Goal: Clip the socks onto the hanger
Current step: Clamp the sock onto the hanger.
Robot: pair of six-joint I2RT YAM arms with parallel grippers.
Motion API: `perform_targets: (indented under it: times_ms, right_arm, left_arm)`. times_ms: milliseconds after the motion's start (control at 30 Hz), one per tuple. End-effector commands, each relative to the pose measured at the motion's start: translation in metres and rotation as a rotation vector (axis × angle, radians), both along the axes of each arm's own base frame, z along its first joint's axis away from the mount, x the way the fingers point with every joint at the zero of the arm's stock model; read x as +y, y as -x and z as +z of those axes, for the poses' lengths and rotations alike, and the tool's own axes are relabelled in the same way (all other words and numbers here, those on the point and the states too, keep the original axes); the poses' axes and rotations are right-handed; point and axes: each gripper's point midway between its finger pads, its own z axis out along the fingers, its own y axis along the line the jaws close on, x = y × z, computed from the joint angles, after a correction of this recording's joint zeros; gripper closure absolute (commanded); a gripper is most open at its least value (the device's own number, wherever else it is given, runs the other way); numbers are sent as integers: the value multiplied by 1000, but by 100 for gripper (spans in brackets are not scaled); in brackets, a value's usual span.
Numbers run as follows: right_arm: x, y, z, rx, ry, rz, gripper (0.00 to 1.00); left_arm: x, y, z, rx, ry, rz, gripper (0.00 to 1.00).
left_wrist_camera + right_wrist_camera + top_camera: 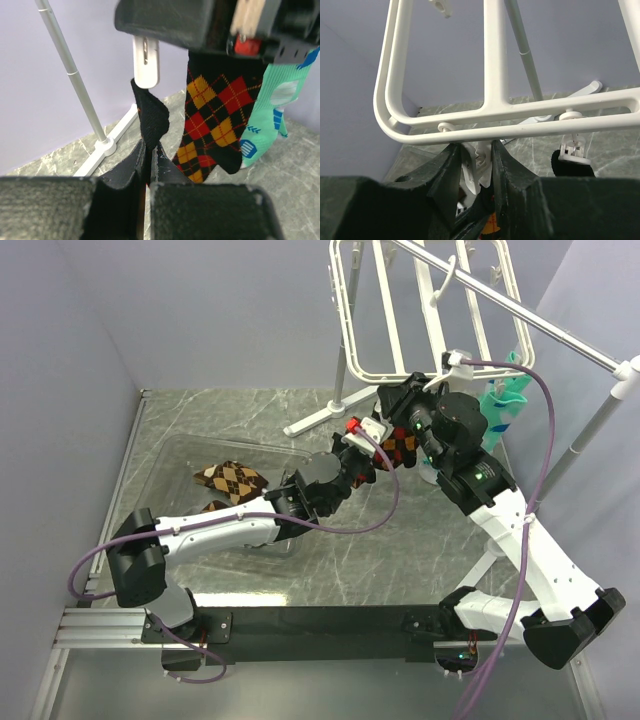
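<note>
The white hanger (345, 320) hangs from the silver pole at the back. My right gripper (398, 390) is at its lower rim. In the right wrist view it (477, 147) is shut on a white clip (482, 162) under the rim (485, 65). My left gripper (378, 452) is just below it. In the left wrist view it (150, 145) is shut on the black end of an argyle sock (150, 112), right under the same white clip (146, 62). An argyle sock (220, 120) and a mint-green sock (272, 115) hang beside it. The mint-green sock also shows from above (505, 405).
More argyle socks (230, 478) lie in a clear tray (180, 455) on the marble table at the left. The silver pole stand (560, 335) slants across the back right, with its white feet (320, 420) on the table. Purple walls close in the sides.
</note>
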Motion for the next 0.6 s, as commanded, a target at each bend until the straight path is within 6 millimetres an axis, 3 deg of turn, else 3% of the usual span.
perform_targets:
  times_ms: [0,267,567]
  right_arm:
    - [-16,-3,26,-68,-12,-88,100]
    - [-15,-6,26,-75,20,-133,100]
    - [-10,-10,33,-80,2,-149,100]
  left_arm:
    - [16,10,48,-37,151,-1,99]
    - [8,14,56,-13,183,-40,99]
    - [2,11,52,3,154,-32,99]
